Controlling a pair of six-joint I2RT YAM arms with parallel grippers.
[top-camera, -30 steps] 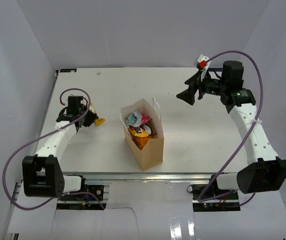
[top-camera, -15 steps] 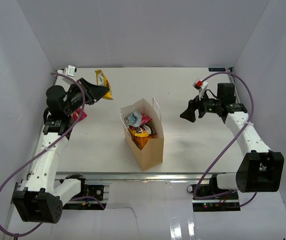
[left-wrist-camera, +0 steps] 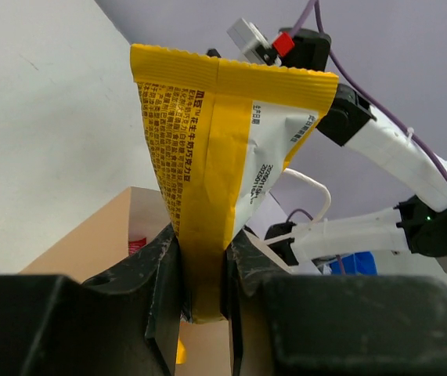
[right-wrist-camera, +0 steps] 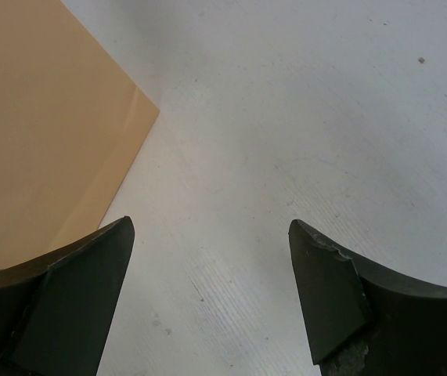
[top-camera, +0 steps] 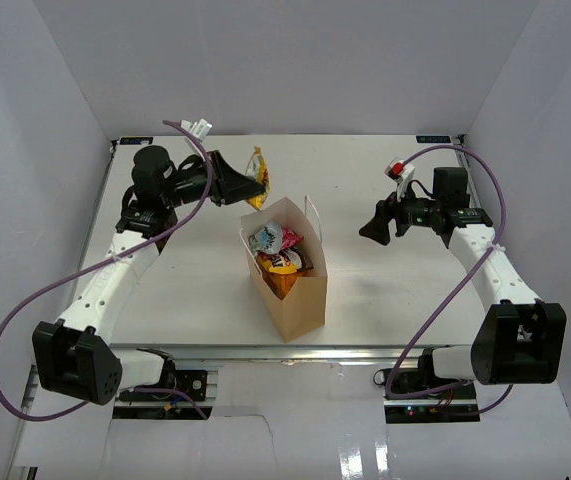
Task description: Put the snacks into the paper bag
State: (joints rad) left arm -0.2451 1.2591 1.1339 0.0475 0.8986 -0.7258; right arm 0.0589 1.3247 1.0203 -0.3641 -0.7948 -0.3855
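Left arm stretched toward the worktop's far edge, left gripper (top-camera: 248, 185) pinched on a yellow packet (left-wrist-camera: 207, 157) — right arm bent by the right edge, right gripper (top-camera: 370, 228) spread wide.

Yellow-white packet (left-wrist-camera: 207, 157) with dark print; tan paper bag (top-camera: 300, 298); white table (top-camera: 395, 300); black fingers (left-wrist-camera: 159, 276)

The white table (top-camera: 395, 300) carries one brown paper bag (top-camera: 297, 295), standing upright near its middle.

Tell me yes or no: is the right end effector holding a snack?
No, the right end effector is open, with only bare table showing in its gap.
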